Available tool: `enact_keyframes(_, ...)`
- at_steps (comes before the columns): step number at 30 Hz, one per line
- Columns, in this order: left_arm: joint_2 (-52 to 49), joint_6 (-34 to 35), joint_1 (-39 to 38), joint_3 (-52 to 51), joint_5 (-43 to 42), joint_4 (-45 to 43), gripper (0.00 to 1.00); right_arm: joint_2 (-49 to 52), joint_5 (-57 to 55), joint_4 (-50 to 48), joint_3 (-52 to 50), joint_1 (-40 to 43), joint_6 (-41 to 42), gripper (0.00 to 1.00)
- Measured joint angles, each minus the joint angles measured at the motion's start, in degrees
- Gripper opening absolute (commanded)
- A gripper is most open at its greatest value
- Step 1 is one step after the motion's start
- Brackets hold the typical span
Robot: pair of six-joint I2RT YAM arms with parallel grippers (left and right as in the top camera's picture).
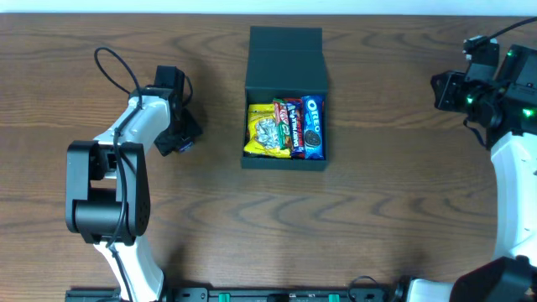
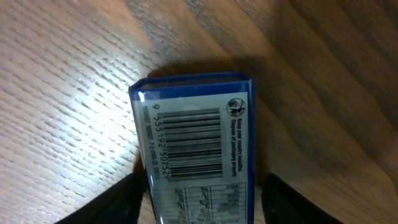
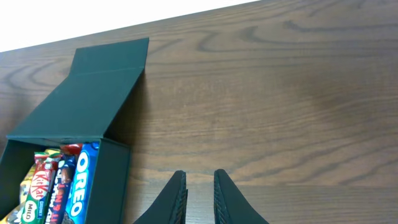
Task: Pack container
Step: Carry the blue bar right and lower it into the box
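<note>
The container point(image 1: 284, 164) is a dark grey-green box at the table's middle, with its flap lid point(image 1: 285, 57) open toward the back. It holds a yellow packet point(image 1: 263, 131), a red bar point(image 1: 290, 126) and a blue Oreo pack point(image 1: 312, 126). My left gripper point(image 1: 179, 137) is left of the box, low over the table. Its open fingers point(image 2: 202, 200) straddle a blue packet point(image 2: 196, 143) with a barcode, which lies on the wood. My right gripper point(image 1: 446, 89) hangs at the far right, empty, its fingers point(image 3: 200, 198) nearly together. The container point(image 3: 109, 180) and the Oreo pack point(image 3: 81, 186) show in the right wrist view.
The wooden table point(image 1: 377, 193) spreads around the box. The table's back edge point(image 3: 186, 12) runs just behind the open lid. The left arm's base point(image 1: 183, 293) stands at the front left and the right arm's white link point(image 1: 513, 193) at the right edge.
</note>
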State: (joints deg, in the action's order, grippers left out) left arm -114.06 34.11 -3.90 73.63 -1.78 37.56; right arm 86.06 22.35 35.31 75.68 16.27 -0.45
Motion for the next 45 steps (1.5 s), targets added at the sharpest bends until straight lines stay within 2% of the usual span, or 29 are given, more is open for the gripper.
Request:
enact_keyframes(2, 0.00, -0.28, 0.00, 0.00, 0.02, -0.11, 0.44, 0.00, 0.00, 0.00, 0.00, 0.00, 0.00, 0.15)
enact_keyframes(4, 0.00, -0.55, 0.04, 0.00, -0.02, -0.09, 0.40, 0.00, 0.00, 0.00, 0.00, 0.00, 0.00, 0.15)
enact_keyframes(10, 0.00, -0.70, 0.04, 0.00, -0.02, -0.13, 0.38, 0.00, 0.00, -0.02, 0.00, 0.00, 0.00, 0.16)
enact_keyframes(15, -0.09, -1.40, 0.04, 0.57, -0.66, 0.79, 0.31, 0.00, 0.00, -0.02, 0.00, 0.00, 0.00, 0.16)
enact_keyframes(17, -0.39, -2.08, 0.04, 1.62, -1.05, 1.90, 0.24, 0.00, 0.00, -0.02, 0.00, 0.00, 0.00, 0.16)
enact_keyframes(19, -0.72, -3.08, -0.02, 3.58, -1.44, 3.21, 0.06, 0.00, 0.00, -0.04, 0.00, 0.00, 0.00, 0.15)
enact_keyframes(25, -0.92, -6.49, -2.84, 14.91, -1.68, 7.45, 0.06, 0.00, 0.00, -0.50, 0.00, 0.00, 0.00, 0.15)
enact_keyframes(31, -0.57, -10.03, -12.35, 24.65, -0.42, 6.43, 0.06, 0.00, 0.00, -0.68, 0.00, 0.00, 0.00, 0.15)
enact_keyframes(38, -0.07, -8.66, -23.78, 25.51, -1.29, 8.74, 0.06, 0.00, 0.00, -0.68, 0.00, 0.00, 0.00, 0.15)
enact_keyframes(45, -0.04, -4.22, -26.36, 24.83, -1.27, 11.61, 0.06, 0.00, 0.00, -0.57, 0.00, 0.00, 0.00, 0.15)
